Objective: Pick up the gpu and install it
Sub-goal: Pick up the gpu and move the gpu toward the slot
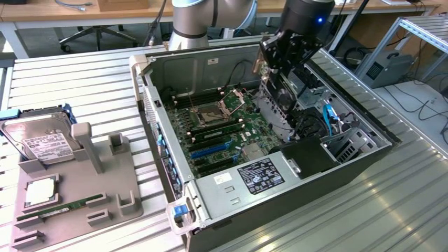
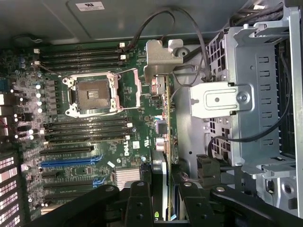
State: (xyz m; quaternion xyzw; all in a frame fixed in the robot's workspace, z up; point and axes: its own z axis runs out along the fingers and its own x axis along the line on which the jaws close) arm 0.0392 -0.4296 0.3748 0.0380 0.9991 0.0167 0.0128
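Squarely btwn jaws: gpu, edge-on.

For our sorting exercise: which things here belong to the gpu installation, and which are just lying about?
Job in hand: gpu, gripped by end effector; open computer case; motherboard.
Lying about: hard drive; RAM stick; processor chip; grey parts holder.

An open case lies on the slatted surface, its motherboard, bare socket and power supply inside, while beside the case a grey holder carries a hard drive, a chip and a RAM stick.
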